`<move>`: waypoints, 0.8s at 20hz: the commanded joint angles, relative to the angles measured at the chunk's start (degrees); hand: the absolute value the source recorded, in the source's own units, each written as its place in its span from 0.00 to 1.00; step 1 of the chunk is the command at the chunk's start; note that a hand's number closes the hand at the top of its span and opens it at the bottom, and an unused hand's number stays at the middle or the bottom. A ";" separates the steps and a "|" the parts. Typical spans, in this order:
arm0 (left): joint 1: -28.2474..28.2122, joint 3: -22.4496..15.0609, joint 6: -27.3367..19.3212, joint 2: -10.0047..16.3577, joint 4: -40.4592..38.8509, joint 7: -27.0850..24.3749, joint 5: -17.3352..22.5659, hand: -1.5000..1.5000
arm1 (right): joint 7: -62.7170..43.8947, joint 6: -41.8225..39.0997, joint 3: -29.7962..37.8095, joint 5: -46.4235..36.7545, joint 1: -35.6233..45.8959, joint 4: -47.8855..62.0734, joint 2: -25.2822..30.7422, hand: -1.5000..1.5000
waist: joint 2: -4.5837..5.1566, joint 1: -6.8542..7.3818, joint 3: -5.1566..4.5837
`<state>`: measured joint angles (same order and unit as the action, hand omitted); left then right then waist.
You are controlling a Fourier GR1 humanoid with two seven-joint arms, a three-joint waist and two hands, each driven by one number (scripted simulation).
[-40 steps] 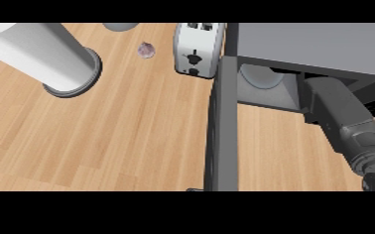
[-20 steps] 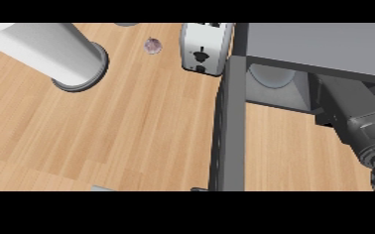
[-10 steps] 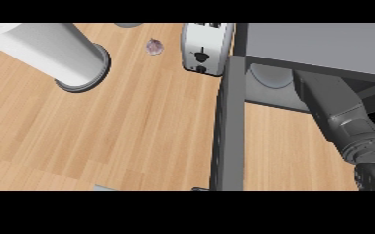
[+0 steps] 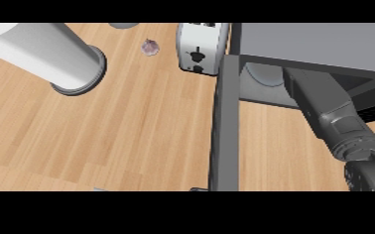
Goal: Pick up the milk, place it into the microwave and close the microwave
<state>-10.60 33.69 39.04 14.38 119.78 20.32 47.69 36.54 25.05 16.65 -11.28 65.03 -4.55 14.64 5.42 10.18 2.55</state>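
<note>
The microwave (image 4: 307,42) stands at the right, and its open door (image 4: 223,129) shows edge-on as a dark bar running down the middle. My right forearm (image 4: 326,111) reaches up from the lower right into the microwave's opening. The roof of the microwave hides the right hand. A pale round turntable (image 4: 264,75) shows just inside. The milk is not in sight. A thick white cylinder stands at the upper left.
A white toaster (image 4: 199,47) stands against the microwave's left side. A small purple bulb (image 4: 150,47) lies on the wooden counter (image 4: 124,139) beside it, and a grey object's rim (image 4: 124,26) shows at the top edge.
My right forearm has shifted slightly left and further into the microwave's opening. The white cylinder, door and toaster stay about where they were.
</note>
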 commanded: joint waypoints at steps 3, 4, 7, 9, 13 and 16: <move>-0.80 -2.19 1.45 -1.60 0.06 0.19 -1.27 0.00 | -2.17 5.12 0.79 0.56 4.17 -0.93 -1.64 0.00 | -1.91 -0.53 -2.36; -0.61 -2.17 1.64 -2.37 -2.21 -0.30 -1.94 0.00 | -2.58 3.19 0.64 0.43 5.06 -0.99 -0.41 0.00 | -2.15 -1.73 -2.47; -3.59 -1.90 2.79 -3.22 0.52 -0.22 -2.58 0.00 | -0.84 1.26 -0.71 -0.96 2.43 -0.01 0.96 0.00 | -2.89 -2.29 -2.39; -2.81 -1.96 3.31 -5.02 -1.56 -1.62 -4.88 0.00 | -1.86 0.45 -1.02 -1.19 2.94 0.62 0.04 0.00 | -2.89 -3.28 -2.49; -3.24 -5.15 4.73 -7.86 1.12 -2.01 -6.62 0.00 | 0.07 -1.92 -0.25 -0.19 0.59 0.28 -1.02 0.00 | -3.21 -4.64 -2.39; -5.31 -6.80 8.76 -8.80 0.00 -2.98 -5.23 0.00 | 0.84 -7.76 0.05 0.27 -0.94 0.07 1.63 0.00 | -3.54 -5.21 -2.42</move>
<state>-14.32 28.71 44.90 7.13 119.55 18.15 42.21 36.77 22.61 16.92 -10.86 64.52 -3.79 13.37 3.52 6.33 1.02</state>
